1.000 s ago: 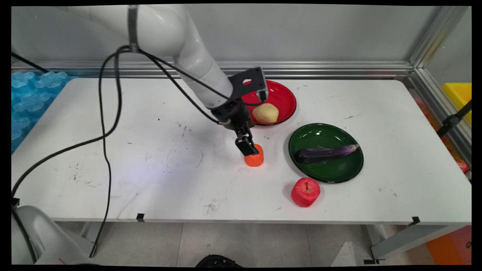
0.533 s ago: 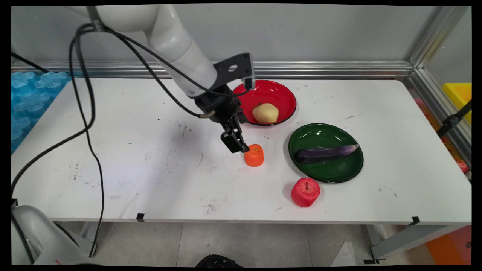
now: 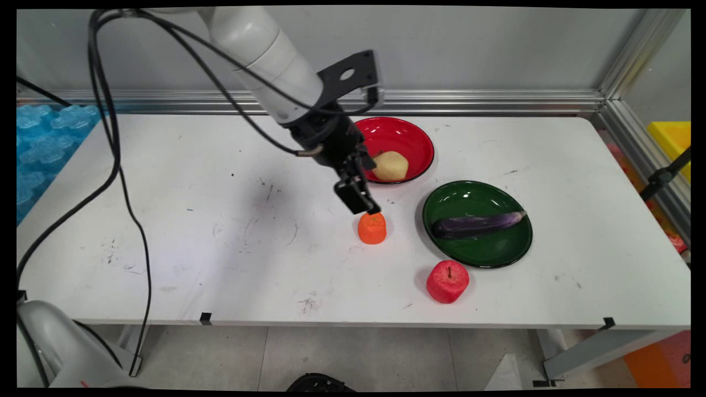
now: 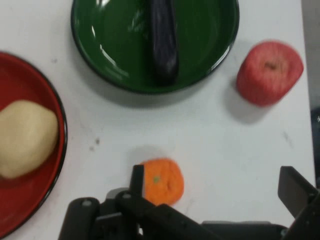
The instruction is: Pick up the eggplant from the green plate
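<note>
My gripper hangs open well above a small orange fruit that sits on the white table, holding nothing. In the hand view the orange fruit lies close against the left finger, and the gripper has a wide gap to its right finger. Behind the gripper a red bowl holds a yellowish potato. To the right a green plate carries a purple eggplant.
A red apple stands near the table's front, below the green plate. Black cables hang from the arm on the left. An aluminium rail runs along the back wall, and blue moulded trays lie off the table's left end.
The gripper rose mostly straight up from the orange fruit, so it now hangs above the fruit. The fruit has stayed in place.
</note>
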{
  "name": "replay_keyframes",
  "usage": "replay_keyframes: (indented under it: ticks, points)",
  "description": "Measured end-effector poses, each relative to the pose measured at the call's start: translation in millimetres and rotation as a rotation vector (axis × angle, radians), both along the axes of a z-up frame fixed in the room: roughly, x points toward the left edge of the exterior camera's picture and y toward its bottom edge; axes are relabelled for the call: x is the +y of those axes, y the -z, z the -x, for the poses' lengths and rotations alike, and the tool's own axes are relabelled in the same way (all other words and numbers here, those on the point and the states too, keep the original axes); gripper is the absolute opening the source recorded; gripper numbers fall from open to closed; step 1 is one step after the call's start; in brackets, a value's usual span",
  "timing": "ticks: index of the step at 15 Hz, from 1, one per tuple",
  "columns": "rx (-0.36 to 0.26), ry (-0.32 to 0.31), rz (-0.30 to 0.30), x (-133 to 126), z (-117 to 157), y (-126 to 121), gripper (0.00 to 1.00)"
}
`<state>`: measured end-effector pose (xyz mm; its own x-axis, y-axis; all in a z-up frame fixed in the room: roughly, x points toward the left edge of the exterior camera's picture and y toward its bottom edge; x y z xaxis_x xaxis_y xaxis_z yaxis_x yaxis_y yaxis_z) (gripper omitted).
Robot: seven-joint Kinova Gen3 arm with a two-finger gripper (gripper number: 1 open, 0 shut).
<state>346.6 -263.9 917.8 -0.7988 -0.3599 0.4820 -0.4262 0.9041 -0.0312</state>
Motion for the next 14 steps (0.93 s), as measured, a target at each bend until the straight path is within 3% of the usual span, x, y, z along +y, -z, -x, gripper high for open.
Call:
replay_keyframes:
  ticks: [7,14]
  points:
    - [0.07,-0.079,0.024,-40.2,68.0,14.7,1.0]
    - [0.044,-0.112,0.013,-80.0,125.6,66.7,1.0]
